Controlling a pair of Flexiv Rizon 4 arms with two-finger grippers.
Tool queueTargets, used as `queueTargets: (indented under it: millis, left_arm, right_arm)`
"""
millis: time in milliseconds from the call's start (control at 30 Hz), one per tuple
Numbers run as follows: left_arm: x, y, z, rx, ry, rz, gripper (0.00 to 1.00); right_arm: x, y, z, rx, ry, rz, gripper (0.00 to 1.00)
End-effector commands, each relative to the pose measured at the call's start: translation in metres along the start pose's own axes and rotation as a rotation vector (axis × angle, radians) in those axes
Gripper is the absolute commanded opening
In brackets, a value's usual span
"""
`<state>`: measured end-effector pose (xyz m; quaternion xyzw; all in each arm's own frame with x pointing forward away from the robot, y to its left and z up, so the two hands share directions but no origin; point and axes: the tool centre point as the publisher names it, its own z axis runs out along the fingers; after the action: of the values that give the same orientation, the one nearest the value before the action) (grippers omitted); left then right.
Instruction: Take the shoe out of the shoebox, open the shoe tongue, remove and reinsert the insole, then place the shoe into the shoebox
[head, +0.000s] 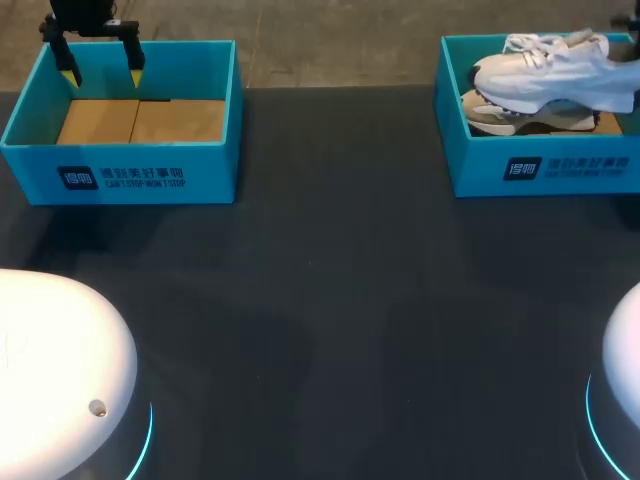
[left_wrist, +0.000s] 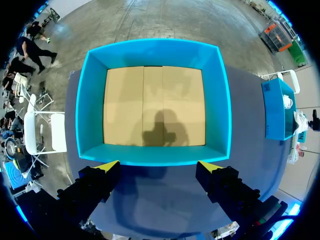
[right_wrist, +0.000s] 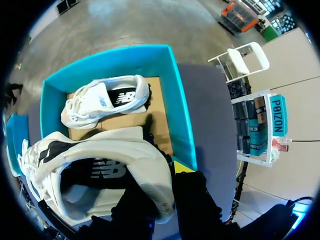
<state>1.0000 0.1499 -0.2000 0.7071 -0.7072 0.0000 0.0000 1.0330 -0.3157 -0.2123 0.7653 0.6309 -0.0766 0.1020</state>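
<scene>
I could drop the shoe (head: 555, 70) over the shoebox (head: 470, 160).
My right gripper (right_wrist: 165, 177) pinches only its heel rim above the shoebox; the hanging toe may twist loose or snag the wall.

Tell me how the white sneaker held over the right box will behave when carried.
Gripped at its heel rim by the right pincer, the white sneaker will probably sag toe-down and swing. Its soft upper may buckle; the chunky sole should stay stiff.
</scene>
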Motion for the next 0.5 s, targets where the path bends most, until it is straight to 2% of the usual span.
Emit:
queueTargets:
  millis: [33, 500]
  left_arm:
    - [0.0, 0.0, 0.0, 0.0, 0.0, 0.0, 1.0]
    - [0.0, 0.0, 0.0, 0.0, 0.0, 0.0, 1.0]
  right_arm:
    - [0.0058, -0.0026, -0.0165, -0.004, -0.02, -0.003, 0.0]
    - [0.0091, -0.0042, -0.0211, -0.018, 0.005, -0.003, 0.0]
